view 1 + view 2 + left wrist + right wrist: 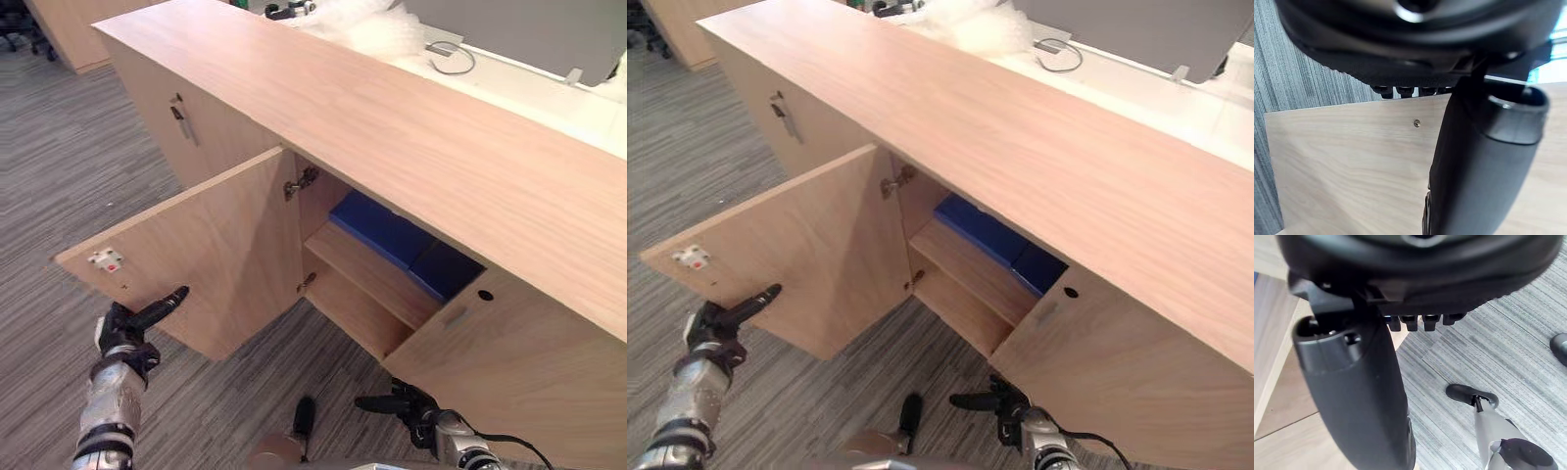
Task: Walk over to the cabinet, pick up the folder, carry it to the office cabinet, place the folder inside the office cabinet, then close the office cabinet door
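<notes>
Grey striped carpet (59,166), long light-wood office cabinet (411,127) with one door open. Folder was in, door not yet shut.
Flat blue folder (392,235) lay on the upper wooden shelf (367,274), pushed back far enough that the door could clear it. My left hand (125,333) was released and empty, with one straight digit at the open light-wood door (216,245) near its free edge. I read that as set up for the closing swing, far from the hinge for leverage; contact unclear. Right hand (407,403) hung low by the closed neighbouring panel (509,372), fingers loose and empty, out of the swing path.
</notes>
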Robot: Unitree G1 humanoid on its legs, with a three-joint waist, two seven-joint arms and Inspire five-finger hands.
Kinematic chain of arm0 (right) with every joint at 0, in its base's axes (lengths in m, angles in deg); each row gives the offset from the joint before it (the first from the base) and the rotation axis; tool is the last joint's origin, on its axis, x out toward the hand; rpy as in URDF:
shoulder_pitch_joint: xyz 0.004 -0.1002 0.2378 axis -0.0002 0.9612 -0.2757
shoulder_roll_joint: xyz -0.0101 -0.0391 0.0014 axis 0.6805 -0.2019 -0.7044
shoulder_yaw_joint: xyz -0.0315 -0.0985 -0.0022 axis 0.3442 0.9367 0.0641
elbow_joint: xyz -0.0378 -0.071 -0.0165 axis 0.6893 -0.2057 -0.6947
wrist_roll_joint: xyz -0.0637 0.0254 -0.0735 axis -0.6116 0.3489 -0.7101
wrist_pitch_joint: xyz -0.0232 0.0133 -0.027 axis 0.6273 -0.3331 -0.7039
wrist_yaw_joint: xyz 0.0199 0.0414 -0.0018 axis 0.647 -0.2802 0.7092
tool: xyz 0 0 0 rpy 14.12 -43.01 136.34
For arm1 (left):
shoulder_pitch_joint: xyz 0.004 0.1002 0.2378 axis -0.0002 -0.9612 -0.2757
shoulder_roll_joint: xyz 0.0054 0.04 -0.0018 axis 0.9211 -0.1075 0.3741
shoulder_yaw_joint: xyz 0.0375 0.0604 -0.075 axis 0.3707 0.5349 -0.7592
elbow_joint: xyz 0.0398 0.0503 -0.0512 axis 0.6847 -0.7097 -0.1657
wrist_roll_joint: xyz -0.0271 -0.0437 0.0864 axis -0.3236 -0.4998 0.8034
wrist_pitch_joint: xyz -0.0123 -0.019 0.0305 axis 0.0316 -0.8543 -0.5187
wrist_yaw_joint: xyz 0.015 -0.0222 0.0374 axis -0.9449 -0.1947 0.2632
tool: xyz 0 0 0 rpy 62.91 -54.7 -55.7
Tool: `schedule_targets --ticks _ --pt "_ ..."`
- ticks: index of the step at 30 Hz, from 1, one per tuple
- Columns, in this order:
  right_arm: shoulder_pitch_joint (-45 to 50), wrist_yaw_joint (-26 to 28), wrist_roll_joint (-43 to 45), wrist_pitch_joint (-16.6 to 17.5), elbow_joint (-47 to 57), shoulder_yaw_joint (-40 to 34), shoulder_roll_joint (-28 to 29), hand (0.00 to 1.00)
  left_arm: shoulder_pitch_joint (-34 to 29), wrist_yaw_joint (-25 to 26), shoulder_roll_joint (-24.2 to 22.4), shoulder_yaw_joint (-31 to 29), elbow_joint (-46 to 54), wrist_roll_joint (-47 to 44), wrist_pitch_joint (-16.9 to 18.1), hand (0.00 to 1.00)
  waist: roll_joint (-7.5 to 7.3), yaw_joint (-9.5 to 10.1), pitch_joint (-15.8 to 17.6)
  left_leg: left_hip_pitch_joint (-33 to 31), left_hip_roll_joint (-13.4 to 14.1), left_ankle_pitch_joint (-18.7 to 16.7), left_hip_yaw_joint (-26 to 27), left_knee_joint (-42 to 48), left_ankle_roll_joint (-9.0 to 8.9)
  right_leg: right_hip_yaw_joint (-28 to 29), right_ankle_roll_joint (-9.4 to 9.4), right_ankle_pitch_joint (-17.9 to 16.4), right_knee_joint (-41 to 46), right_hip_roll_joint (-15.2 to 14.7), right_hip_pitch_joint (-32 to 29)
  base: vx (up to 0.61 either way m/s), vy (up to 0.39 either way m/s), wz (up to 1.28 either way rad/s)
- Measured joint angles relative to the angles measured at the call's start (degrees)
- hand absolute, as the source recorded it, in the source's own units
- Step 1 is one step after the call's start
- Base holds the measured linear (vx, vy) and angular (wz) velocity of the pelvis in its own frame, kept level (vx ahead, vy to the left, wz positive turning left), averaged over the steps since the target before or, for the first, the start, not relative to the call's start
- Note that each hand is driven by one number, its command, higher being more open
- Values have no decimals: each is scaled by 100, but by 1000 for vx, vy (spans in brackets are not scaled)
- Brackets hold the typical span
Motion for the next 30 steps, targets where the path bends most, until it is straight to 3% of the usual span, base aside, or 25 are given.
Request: schedule_targets --ticks 3,6,7,8,9,10,11,13,14,15,16,17,18,22,26,30 --pt "-13 0 -15 54 -85 173 -28 100 -655 0 -100 423 1024 139 -65 100 6 66 -4 -109 -70 27 -49 24 -18 -8 23 -25 14 -36 -56 -89 23 25" --pt "-20 -1 -30 110 -231 282 -61 100 -1507 -3 -215 1323 2374 315 -92 100 68 178 -20 -291 -200 52 -87 29 -19 -40 39 -105 70 -109 -159 -120 73 45" --pt "-33 -2 -30 143 -263 411 -65 100 -1700 -10 -235 1606 2686 398 -122 100 51 167 -33 -374 -259 -124 -30 47 -268 -142 -23 -127 35 -170 -198 -138 106 53" --pt "-136 4 -33 208 -344 511 1 100 -1859 -34 -192 1927 3036 601 -125 100 -309 130 -37 -909 -459 -474 234 1030 -4 -103 20 -438 -43 -566 -395 -86 71 38" --pt "-192 9 -34 222 -397 533 -36 100 -1890 -41 -229 2145 3119 723 -126 100 -188 170 -36 -1119 -303 -667 88 1894 400 -85 154 -411 67 -555 -458 -43 86 16" --pt "-263 11 -40 219 -462 662 -65 100 -1965 -200 -302 2550 3289 970 -182 100 23 169 -33 -975 -197 -947 -88 1788 41 39 73 -359 122 -496 -463 -50 79 -23" --pt "-249 5 -42 241 -447 870 20 100 -2086 -369 -205 2878 3571 1285 -261 100 33 150 -58 -672 -198 -734 40 1267 -6 81 -19 -192 82 -537 -467 -77 89 -28" --pt "-256 54 -69 339 -442 1072 127 100 -2126 -924 11 3296 4130 1742 -258 100 14 52 -121 -453 -227 -644 145 665 -188 77 -85 -68 -13 -540 -501 -112 45 -7" --pt "-252 71 -151 365 -477 1131 245 100 -2122 -1192 106 3474 4512 1971 -305 100 -192 -160 -192 -581 -319 -811 231 756 -398 90 -16 -18 -73 -758 -663 -96 81 -6" --pt "-305 95 -256 381 -493 1198 263 100 -2167 -1423 113 3546 4839 2133 -248 100 -181 -148 -179 -819 -195 -786 62 1748 201 175 5 6 23 -763 -761 -12 58 -39" --pt "-272 118 -275 381 -505 1309 247 100 -2251 -1551 107 3589 5080 2177 -160 100 -64 -76 -220 -710 -53 -1112 -133 1703 74 214 -35 65 5 -611 -740 37 18 -65" --pt "-204 142 -329 374 -552 1472 277 100 -2245 -1738 163 3641 5513 2311 59 100 -125 -136 -311 -629 -70 -1032 -88 1530 10 233 -149 215 -170 -599 -730 30 -9 -54" --pt "-148 173 -490 377 -578 1638 250 100 -2237 -1790 233 3615 5961 2448 384 100 -145 -189 -345 -536 -92 -919 -61 1340 68 232 -156 356 -326 -581 -675 -14 5 -21" --pt "-22 223 -810 377 -717 2032 95 100 -2505 -1788 235 2906 6720 2546 1161 100 -18 -169 -429 -422 -106 -748 -76 1012 -14 208 -146 470 -504 -536 -640 -46 -11 1" --pt "9 284 -942 389 -819 2218 75 100 -2927 -1815 213 2876 6482 2540 1117 100 113 -150 -537 -311 -75 -493 -159 657 -66 160 -47 532 -620 -441 -637 -6 -59 10" --pt "11 283 -932 406 -895 2192 105 100 -2953 -1899 16 3082 6081 2545 945 100 118 -149 -561 -223 50 -255 -208 365 -24 155 19 571 -746 -286 -633 10 -110 2"
